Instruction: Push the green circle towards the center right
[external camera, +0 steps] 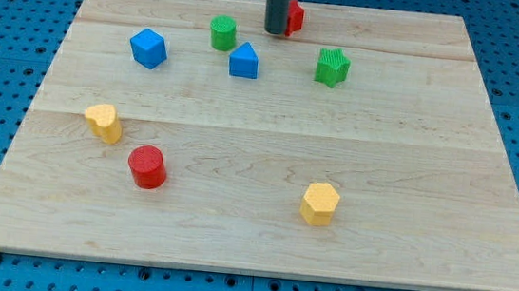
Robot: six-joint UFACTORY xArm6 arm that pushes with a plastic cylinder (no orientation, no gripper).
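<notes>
- Camera view, the only one — my tip (275, 32) sits near the view's top, just left of a red block (295, 17) that it partly hides, so that block's shape can't be made out
- There is no gripper or hand here, only the dark rod, so nothing opens or closes; it rests on the wooden board (404, 226) and holds nothing
- The green circle (223, 33) stands at the view's upper middle, a little left of my tip and apart from it — no contact
- Just below and to the right of the green circle is a blue block (244, 61) with a peaked top, close beside it and right on the way rightward
- Further right sits a green star (332, 67), also in the upper band; a blue cube-like block (149, 48) lies off to the left
- Lower down: a yellow block (103, 122) at the left, a red cylinder (147, 166) below it, and a yellow hexagon-like block (320, 204) towards the bottom right
- Progress, as I judge it: barely begun, since the green circle is far from the centre right, which lies bare
- Still to do: get my tip round to the circle's upper-left side, then push it right and downward, skirting the blue peaked block and the green star
</notes>
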